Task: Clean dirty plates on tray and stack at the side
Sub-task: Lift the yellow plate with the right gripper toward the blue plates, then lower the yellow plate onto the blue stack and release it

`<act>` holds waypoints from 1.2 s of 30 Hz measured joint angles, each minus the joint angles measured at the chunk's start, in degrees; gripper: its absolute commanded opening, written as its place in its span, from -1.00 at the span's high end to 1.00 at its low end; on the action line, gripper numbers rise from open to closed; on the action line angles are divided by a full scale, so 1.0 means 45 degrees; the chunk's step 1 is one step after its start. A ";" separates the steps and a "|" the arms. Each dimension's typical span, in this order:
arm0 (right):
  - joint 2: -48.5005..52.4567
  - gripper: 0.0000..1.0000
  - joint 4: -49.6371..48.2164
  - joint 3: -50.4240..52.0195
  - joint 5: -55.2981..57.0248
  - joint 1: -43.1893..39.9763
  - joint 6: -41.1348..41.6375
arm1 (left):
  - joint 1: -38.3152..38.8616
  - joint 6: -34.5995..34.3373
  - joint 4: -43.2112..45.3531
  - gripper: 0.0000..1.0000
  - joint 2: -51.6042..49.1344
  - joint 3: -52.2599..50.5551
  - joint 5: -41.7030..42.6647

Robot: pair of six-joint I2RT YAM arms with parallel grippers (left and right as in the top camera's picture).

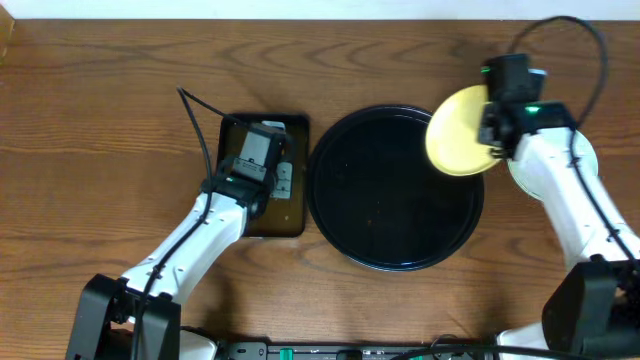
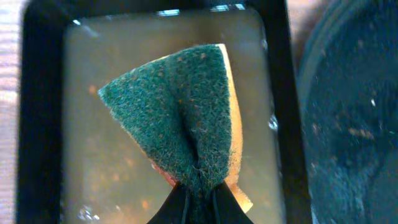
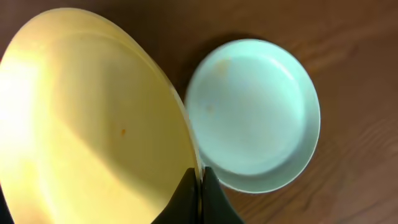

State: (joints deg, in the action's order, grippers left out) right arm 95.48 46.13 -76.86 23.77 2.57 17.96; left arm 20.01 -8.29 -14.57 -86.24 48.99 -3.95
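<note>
My right gripper (image 1: pixel 492 128) (image 3: pixel 200 180) is shut on the rim of the pale yellow plate (image 1: pixel 458 131) (image 3: pixel 87 124) and holds it tilted in the air over the right edge of the round black tray (image 1: pixel 396 187). The tray has no plates on it. A mint-white plate (image 3: pixel 252 115) lies on the table below and right of the yellow one; in the overhead view it (image 1: pixel 590 158) shows only partly behind my right arm. My left gripper (image 1: pixel 262 160) (image 2: pixel 200 198) is shut on a green and yellow sponge (image 2: pixel 177 115) over the rectangular pan.
The rectangular black pan (image 1: pixel 296 128) (image 2: pixel 40 124) has a brownish bottom and stands just left of the tray. Cables run above both arms. The wooden table (image 1: pixel 100 120) extends left of the pan.
</note>
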 measured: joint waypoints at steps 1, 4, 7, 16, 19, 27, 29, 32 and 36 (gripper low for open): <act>0.0000 0.98 -0.0005 0.0000 -0.0432 -0.0563 0.0112 | -0.0160 0.0165 0.0155 0.85 -0.0044 0.0000 0.0170; 0.0000 0.98 0.0015 0.0000 -0.1336 -0.2239 0.0374 | -0.0617 0.0481 0.0636 0.85 -0.0607 0.0000 0.1059; 0.0000 0.98 0.0034 0.0000 -0.1758 -0.3657 0.0554 | -0.0869 0.0578 0.0729 0.85 -0.1447 0.0000 0.1506; 0.0005 0.98 -0.0223 0.0000 -0.2045 -0.6489 0.0612 | -0.0947 0.0860 0.1258 0.66 -0.1851 0.0000 0.2132; 0.0010 0.57 -0.0568 0.0000 -0.2254 -0.6654 0.0651 | -0.0947 0.0947 0.1316 -0.02 -0.1851 0.0000 0.2186; 0.0102 0.50 -0.0908 0.0000 -0.4716 -0.6538 -0.0272 | -0.0947 0.0962 0.1302 -0.36 -0.1826 0.0000 0.2127; 0.0117 0.50 -0.0719 0.0000 -0.5144 -0.6416 -0.0476 | -0.0947 0.0952 0.1282 -0.38 -0.1705 0.0000 0.2127; 0.0131 0.46 -0.0243 0.0000 -0.6295 -0.6003 -0.1190 | -0.0947 0.0889 0.1020 -0.39 -0.0821 0.0000 0.2016; 0.0131 0.34 0.0165 0.0000 -0.7631 -0.5110 -0.2220 | -0.0947 0.0709 0.0593 -0.42 0.0738 0.0000 0.1690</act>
State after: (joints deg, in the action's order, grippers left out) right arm 96.07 46.87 -76.86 -10.57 -20.43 7.97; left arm 15.75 -5.10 -11.90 -82.91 48.99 3.66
